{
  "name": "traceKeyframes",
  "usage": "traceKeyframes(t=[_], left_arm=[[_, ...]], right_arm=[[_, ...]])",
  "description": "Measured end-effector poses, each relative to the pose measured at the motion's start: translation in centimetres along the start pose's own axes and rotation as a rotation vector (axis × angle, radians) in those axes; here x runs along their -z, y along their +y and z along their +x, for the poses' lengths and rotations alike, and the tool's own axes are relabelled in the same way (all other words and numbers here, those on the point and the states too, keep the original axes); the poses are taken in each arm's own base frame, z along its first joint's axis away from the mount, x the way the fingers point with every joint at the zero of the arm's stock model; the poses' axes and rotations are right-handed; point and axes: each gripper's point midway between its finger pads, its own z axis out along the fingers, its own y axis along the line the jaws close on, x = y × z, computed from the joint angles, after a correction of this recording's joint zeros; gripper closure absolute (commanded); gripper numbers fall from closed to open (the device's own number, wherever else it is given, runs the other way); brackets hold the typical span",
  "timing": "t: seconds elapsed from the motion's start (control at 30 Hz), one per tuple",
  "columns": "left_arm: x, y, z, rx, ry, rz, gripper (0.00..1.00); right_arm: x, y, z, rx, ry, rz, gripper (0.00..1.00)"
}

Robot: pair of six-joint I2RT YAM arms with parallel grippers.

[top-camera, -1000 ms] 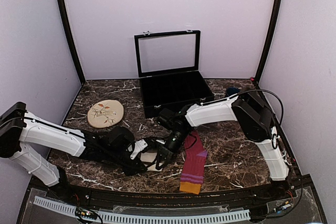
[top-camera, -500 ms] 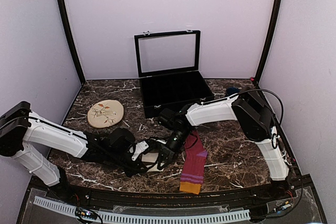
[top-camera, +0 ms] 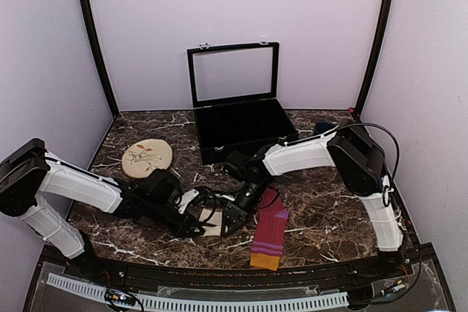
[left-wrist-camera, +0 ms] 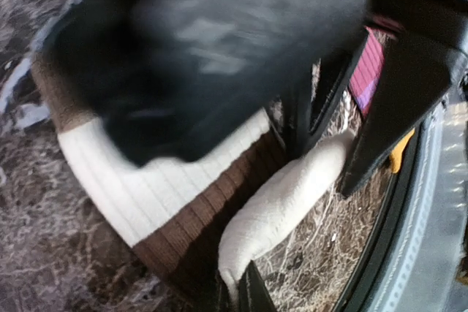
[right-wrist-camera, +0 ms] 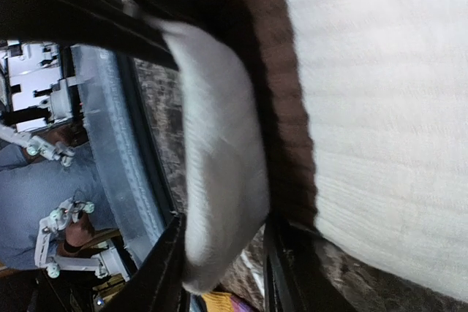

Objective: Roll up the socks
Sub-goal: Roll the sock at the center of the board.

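Observation:
The cream sock with brown bands lies near the table's front, mostly hidden under both grippers in the top view. One cream end of it is folded over into a thick roll beside a brown band. My left gripper is shut, pinching the end of that roll. My right gripper is open, its two black fingers standing either side of the same roll. The magenta-purple striped sock with its orange cuff lies flat just right of the grippers, untouched.
A black case with its glass lid raised stands at the back centre. A beige floral disc lies at the left. A small blue object sits at the back right. The table's front rail runs close in front of the socks.
My left gripper has shut on the cream sock's rolled end. My right gripper, shut before, has opened around the roll. Both arms shifted slightly.

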Motion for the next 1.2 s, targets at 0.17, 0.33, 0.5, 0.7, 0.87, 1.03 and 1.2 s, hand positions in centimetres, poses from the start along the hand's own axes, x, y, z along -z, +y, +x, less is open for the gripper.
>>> traceKeyframes(t=[0.17,0.33,0.5,0.7,0.87,1.03,1.2], left_arm=[[0.6,1.0,-0.2,0.099,0.011,0.049,1.00],[0.3,0.4,0.1,0.154,0.072,0.128,1.00],[0.4,-0.5,-0.2,0.188,0.114,0.209,1.00],[1.1,-0.8,-0.9,0.232,0.137,0.284,1.00],[1.5,-0.7,-0.4,0.279,0.166,0.320,1.00],[1.2,-0.8,0.3,0.310,0.198,0.348,1.00],[1.0,-0.7,0.7,0.345,0.219,0.370,1.00]], right_arm=[[0.3,-0.4,0.5,0.005,-0.021,0.023,0.65],[0.9,-0.8,0.5,0.019,-0.065,0.072,0.65],[1.6,-1.6,-0.2,0.045,-0.140,0.149,0.64],[3.0,-2.6,-0.5,0.073,-0.244,0.268,0.64],[3.8,-3.9,0.4,0.084,-0.303,0.359,0.64],[5.3,-3.7,0.9,0.135,-0.367,0.443,0.63],[6.0,-1.8,0.2,0.276,-0.406,0.529,0.58]])
